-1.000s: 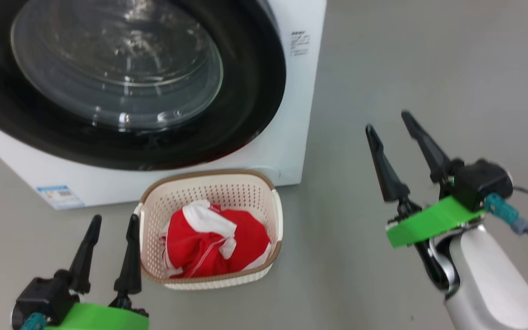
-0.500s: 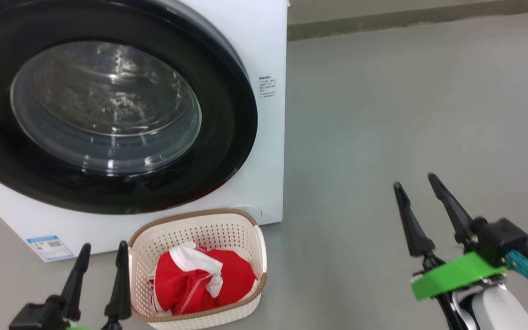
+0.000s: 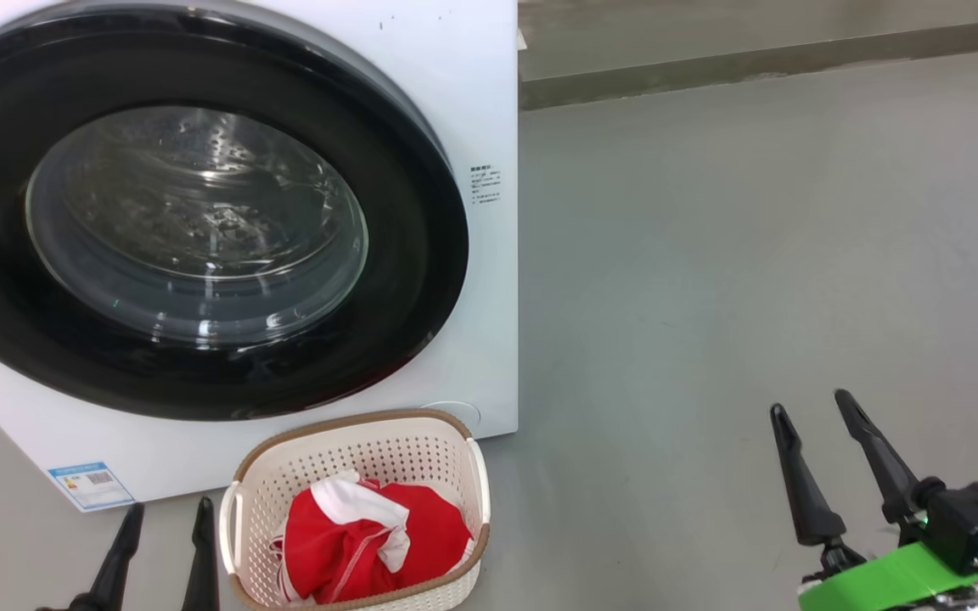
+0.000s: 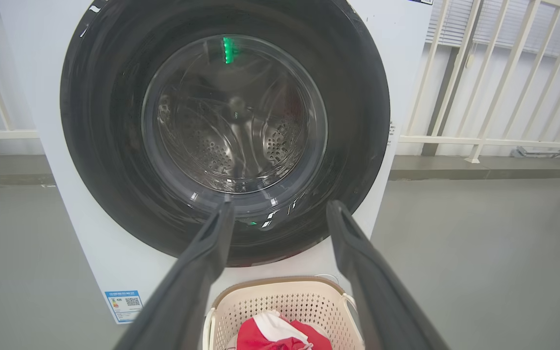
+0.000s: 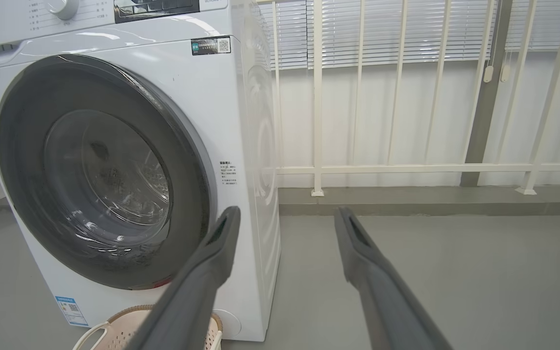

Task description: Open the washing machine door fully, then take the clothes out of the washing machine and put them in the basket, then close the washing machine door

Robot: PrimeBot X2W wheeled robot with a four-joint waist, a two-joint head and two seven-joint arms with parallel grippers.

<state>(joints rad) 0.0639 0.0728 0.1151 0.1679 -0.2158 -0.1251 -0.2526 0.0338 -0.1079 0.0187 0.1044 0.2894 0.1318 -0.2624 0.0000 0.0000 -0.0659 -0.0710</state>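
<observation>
Looking pretty much done here: clothes [image 3: 370, 552] are sitting in the basket [image 3: 353, 422] under the shut washing machine door [image 3: 421, 255], so the left end effector [image 3: 168, 507] and right end effector [image 3: 812, 404] are just hanging open, empty.

— How much of the washing machine [image 3: 489, 85] does the head view take in?
— Its top and left side run off the picture, and the washing machine door [image 3: 421, 255] loses its left rim there. The small print [image 3: 485, 185] beside the door and the blue label [image 3: 90, 484] are too small to read.
— And the left gripper [image 3: 171, 504]?
— Just the ends of its fingers [image 3: 118, 552] rise from the bottom edge. The right gripper [image 3: 810, 402] is cut off at the corner.
— The basket [image 3: 370, 458]?
— Its near side is cut by the bottom edge, and its wall hides the lower part of the clothes [image 3: 421, 535]. In the right wrist view the left finger [image 5: 197, 287] covers much of it.
— Inside the drum [image 4: 202, 146]?
— Reflections lie across the door. I cannot tell.
</observation>
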